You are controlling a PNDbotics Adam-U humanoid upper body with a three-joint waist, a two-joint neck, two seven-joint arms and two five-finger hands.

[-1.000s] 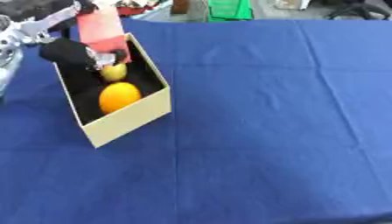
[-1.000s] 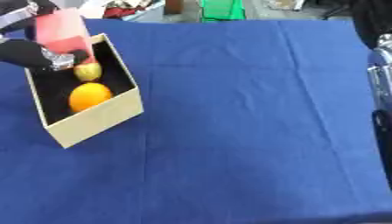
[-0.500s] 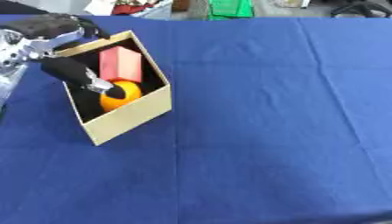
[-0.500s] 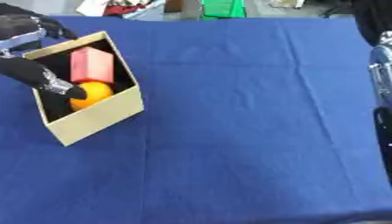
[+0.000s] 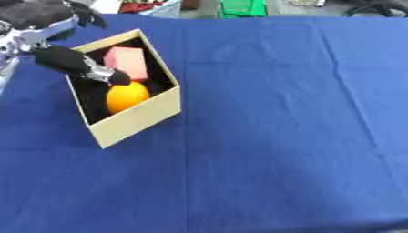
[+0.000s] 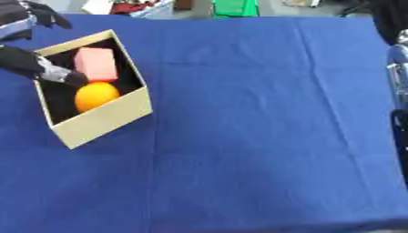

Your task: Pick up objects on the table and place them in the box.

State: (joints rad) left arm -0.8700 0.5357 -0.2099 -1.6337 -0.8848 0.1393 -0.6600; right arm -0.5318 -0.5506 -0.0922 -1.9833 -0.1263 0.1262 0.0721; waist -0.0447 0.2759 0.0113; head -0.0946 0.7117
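The open tan cardboard box [image 5: 135,119] sits at the left of the blue cloth-covered surface [image 5: 279,136], and the task's things lie inside it: a pink rectangular block [image 5: 126,62] toward the far wall and a round orange fruit [image 5: 126,96] just in front of it. The robot's left hand [image 5: 76,63], black with a silver section, reaches over the box's left rim with its fingers relaxed and holding nothing; one fingertip hangs just above the fruit (whether it touches cannot be told).

The likely trouble from here is that fingertip or the arm catching the box's rim as the hand lifts away, which could tip or drag the light box across the cloth.

No loose objects show on the cloth, so the task looks close to finished.

Only the right eye view shows the robot's right arm [image 6: 398,91] at the right edge; its hand is not visible in either view.
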